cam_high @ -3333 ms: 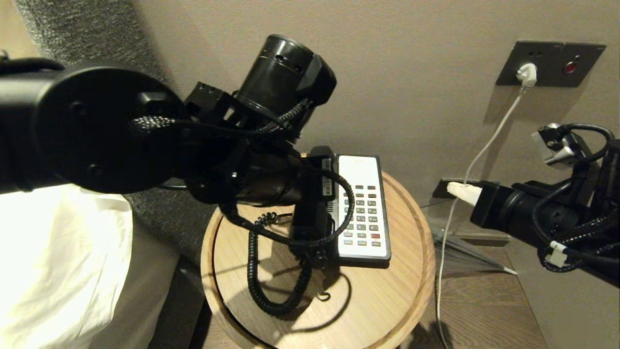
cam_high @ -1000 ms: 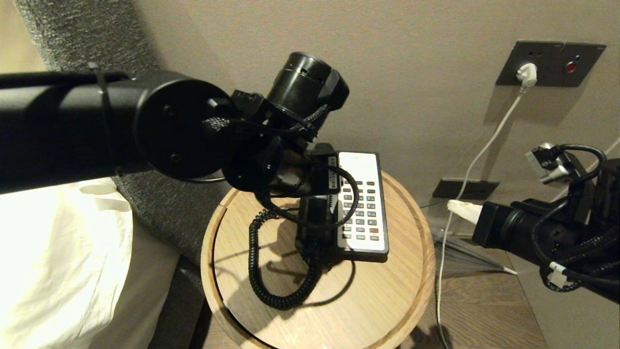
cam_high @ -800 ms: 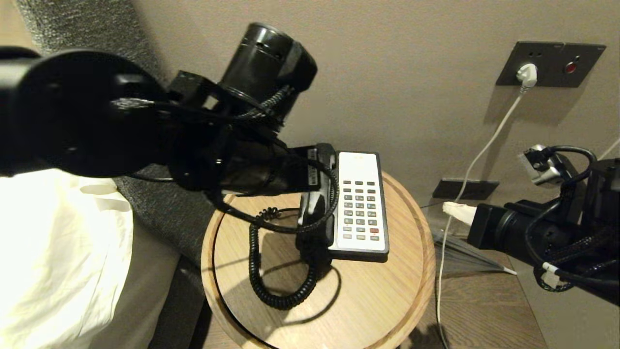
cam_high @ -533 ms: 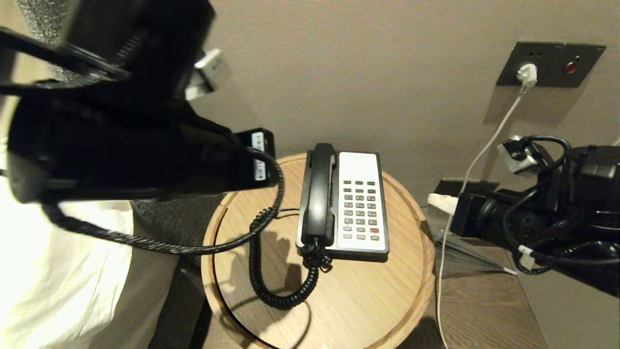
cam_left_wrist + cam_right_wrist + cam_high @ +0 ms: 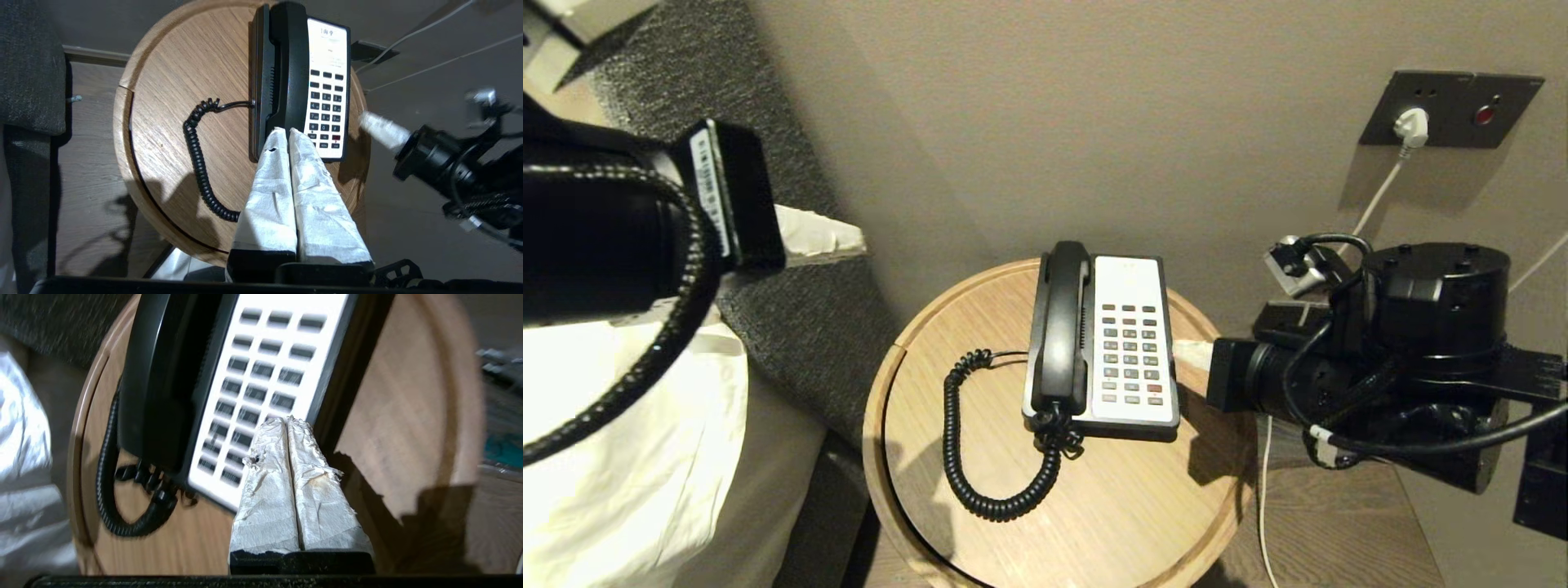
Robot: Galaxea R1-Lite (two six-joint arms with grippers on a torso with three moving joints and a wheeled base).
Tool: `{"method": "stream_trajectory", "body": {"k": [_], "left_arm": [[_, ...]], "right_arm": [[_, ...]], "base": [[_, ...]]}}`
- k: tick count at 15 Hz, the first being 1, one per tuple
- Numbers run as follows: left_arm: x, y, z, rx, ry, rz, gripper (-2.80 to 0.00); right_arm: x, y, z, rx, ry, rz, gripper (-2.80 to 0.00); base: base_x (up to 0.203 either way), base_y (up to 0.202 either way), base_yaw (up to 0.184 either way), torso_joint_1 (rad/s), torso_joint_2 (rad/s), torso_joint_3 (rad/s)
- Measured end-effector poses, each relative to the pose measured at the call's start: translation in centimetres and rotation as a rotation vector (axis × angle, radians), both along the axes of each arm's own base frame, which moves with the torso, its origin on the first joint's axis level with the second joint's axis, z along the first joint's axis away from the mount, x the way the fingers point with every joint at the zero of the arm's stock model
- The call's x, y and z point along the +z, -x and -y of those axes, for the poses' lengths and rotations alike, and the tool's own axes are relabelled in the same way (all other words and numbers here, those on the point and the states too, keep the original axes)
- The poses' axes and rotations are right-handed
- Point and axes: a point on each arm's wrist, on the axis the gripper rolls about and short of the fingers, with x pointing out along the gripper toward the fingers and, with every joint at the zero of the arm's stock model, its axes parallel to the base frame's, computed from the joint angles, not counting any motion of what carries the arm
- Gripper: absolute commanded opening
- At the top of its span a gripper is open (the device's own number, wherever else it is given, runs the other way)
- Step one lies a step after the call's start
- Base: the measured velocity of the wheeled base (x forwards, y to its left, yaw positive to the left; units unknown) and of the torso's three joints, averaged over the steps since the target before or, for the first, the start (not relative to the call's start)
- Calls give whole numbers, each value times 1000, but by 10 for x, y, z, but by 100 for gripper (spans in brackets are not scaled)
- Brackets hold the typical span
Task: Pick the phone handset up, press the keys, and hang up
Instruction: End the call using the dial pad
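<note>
Head view: phone handset (image 5: 1062, 327) rests in the phone base (image 5: 1131, 347) cradle. Left gripper (image 5: 286, 132) clenched, empty, clear. Right gripper (image 5: 286, 422) clenched beside the keypad (image 5: 1129, 355); risk: hitting 2 keys or shoving the base.

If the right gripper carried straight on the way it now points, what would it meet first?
Most likely the white keypad of the phone base: the right gripper, fingers shut, aims at its lower keys, though how far above it hovers is unclear.

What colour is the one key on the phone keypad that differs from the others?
Red; the odd key shows best in the head view.
</note>
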Motion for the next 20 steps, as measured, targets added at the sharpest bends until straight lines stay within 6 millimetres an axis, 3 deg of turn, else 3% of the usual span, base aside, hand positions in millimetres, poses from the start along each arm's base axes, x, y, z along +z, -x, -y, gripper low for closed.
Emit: {"method": "stream_trajectory", "body": {"k": [8, 20], "left_arm": [[1, 6, -10, 14, 16, 5, -280], [0, 6, -10, 17, 14, 3, -280]], "right_arm": [[-6, 17, -6, 73, 11, -28, -280], [-28, 13, -12, 69, 58, -81, -280]], "base": [[0, 0, 0, 0, 0, 0], [0, 0, 0, 0, 0, 0]]}}
